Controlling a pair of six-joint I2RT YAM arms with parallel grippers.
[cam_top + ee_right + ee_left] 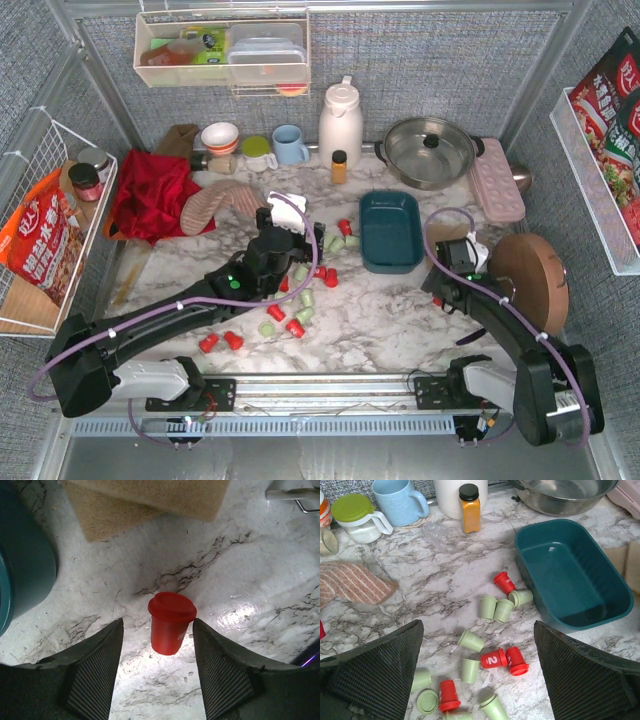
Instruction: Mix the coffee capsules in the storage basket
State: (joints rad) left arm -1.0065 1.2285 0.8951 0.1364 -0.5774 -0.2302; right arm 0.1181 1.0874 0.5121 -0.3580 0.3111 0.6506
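Observation:
The teal storage basket (390,232) stands empty right of centre; its inside (570,575) holds nothing. Red and mint-green coffee capsules (300,295) lie scattered on the marble to its left, several of them below my left gripper (478,630), which hovers wide open over a green capsule (470,641) and two red ones (502,659). My right gripper (157,645), to the right of the basket (25,565), stands open around one upright red capsule (171,625); there is a gap on its left side and the right finger (220,670) is close to its lid. From above, the right gripper (458,252) partly hides that capsule.
An orange spice bottle (469,507), a blue mug (400,500), a white jug (340,120) and a steel pot (428,150) line the back. A pink tray (497,180) and a round wooden board (530,275) sit at the right. A tan mat (150,500) lies beyond the right gripper.

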